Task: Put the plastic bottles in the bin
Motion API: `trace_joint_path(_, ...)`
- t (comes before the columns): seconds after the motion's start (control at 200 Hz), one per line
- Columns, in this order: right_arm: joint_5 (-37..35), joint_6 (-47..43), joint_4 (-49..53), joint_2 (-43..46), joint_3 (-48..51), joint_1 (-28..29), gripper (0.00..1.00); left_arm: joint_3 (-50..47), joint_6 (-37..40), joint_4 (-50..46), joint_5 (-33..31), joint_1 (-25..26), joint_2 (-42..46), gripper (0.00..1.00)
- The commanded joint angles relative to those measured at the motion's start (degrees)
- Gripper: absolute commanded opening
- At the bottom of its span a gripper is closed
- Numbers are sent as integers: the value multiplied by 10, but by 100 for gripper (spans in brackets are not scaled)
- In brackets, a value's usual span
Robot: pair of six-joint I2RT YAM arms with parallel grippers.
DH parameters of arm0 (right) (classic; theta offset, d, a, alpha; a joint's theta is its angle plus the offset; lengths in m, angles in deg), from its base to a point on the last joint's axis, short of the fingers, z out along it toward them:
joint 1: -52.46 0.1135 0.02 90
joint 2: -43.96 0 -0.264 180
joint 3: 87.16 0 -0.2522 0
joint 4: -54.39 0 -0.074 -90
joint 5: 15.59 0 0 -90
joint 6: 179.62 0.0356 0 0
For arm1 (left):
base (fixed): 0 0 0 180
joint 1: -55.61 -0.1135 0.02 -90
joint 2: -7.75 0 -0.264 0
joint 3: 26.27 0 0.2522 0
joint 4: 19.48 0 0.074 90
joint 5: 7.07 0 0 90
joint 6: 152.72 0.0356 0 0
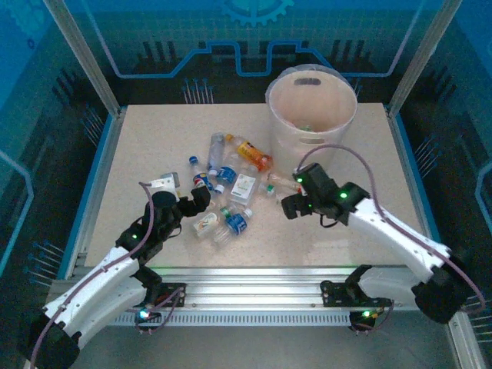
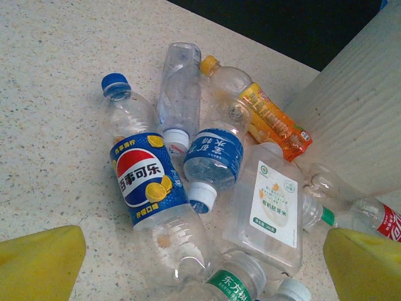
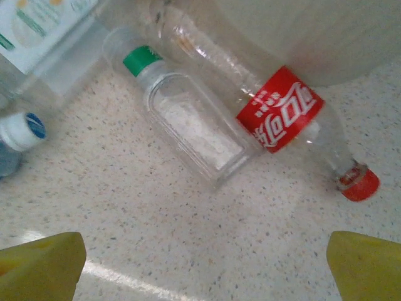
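Left claw (image 1: pixel 198 201) gapes wide and holds nothing, sitting at about 8 o'clock of the heap of plastic bottles (image 1: pixel 231 184). The right claw (image 1: pixel 290 206), just as wide and just as bare, sits at about 4 o'clock of it, over the speckled desk (image 1: pixel 146 146). Nearest the left claw lies a blue-capped cola bottle (image 2: pixel 147 182), its cap aimed at 11 o'clock, touching a blue-labelled water bottle (image 2: pixel 213 157). A flat white-labelled bottle (image 2: pixel 272 210) lies at that one's 4 o'clock. Ahead of the right claw, a green-banded clear bottle (image 3: pixel 188 122) lies against a red-labelled bottle (image 3: pixel 282 116) (red cap towards 4 o'clock). Farther off lie a clear unlabelled bottle (image 2: pixel 178 84) and an orange-labelled bottle (image 2: pixel 276 119). Beyond them the bin (image 1: pixel 283 134) stands upright at the desk's 1 o'clock.
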Motion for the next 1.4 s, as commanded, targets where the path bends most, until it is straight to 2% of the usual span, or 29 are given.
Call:
trace_joint_path(0.0, -50, -23, -34, -66, -25, 34, 100, 0, 3, 6, 9, -4, 0, 99)
trace_joint_path(0.22, -90, -52, -37, -196, -79, 55, 100, 0, 7, 2, 3, -4, 0, 99)
trace_joint_path(0.475, -120, -72, -36, -278, -115, 59, 100, -2, 10, 0, -3, -5, -1, 99)
trace_joint_path(1.006, -132, -81, -46, -344, -130, 58, 100, -3, 8, 8, 0, -7, -13, 99)
trace_joint_path(1.396, -91, -60, -21, -340, -114, 64, 98, -6, 4, 11, 3, -7, -13, 99)
